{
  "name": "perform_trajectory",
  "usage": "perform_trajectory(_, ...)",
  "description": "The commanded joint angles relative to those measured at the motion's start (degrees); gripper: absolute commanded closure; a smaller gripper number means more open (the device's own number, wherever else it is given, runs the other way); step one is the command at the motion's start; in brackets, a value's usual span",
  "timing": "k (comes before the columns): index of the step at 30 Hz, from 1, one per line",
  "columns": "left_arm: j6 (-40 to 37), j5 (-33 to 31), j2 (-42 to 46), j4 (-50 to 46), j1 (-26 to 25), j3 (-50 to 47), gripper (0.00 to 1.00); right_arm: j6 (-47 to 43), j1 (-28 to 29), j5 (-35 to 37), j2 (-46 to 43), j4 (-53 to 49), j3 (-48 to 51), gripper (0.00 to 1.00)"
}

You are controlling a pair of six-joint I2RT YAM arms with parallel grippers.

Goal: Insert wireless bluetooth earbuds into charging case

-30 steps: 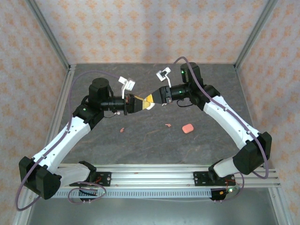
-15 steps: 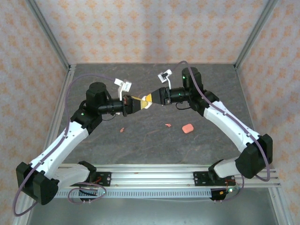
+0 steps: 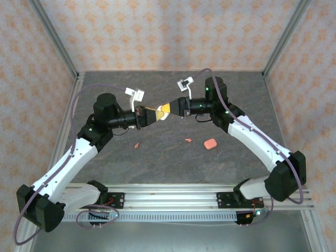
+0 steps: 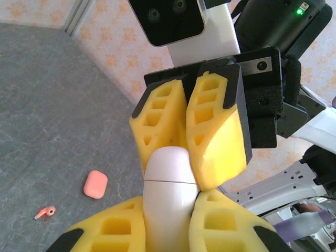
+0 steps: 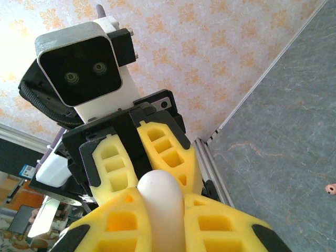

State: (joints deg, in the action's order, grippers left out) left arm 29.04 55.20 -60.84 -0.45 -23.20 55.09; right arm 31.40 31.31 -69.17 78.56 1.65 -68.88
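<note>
Left gripper (image 4: 170, 212): jaws clamping the white case (image 4: 169, 186) below its seam, steadying it aloft.
Right gripper (image 4: 181, 155): jaws pinching the lid end, likely for opening.

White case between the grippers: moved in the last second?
Yes. In the top view the white case has shifted slightly left and up-frame, away from the pink case, which stayed put.
</note>
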Motion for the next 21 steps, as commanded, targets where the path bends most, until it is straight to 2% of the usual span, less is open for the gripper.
perform_trajectory(1, -0.21, -0.35, 1.82, 3.73, -0.12, -0.9, 0.9, 3.79, 0.31, 1.3, -0.39, 3.73, -0.2, 0.97)
perform_trajectory(9, -0.47, -0.71, 3.31, 3.99, -0.16, -1.39, 0.83, 17.12, -1.14, -1.82, 1.19, 19.24, 2.35, 1.0)
perform_trajectory(14, -0.74, -0.74, 3.36, 3.43, -0.15, -1.21, 0.73, 17.01, -1.42, -3.65, 1.22, 18.6, 1.84, 1.0)
perform_trajectory(21, -2.33, -0.53, 3.18, 0.85, -0.16, -0.28, 0.68, 14.27, -1.86, -4.35, 0.98, 14.46, 0.52, 1.0)
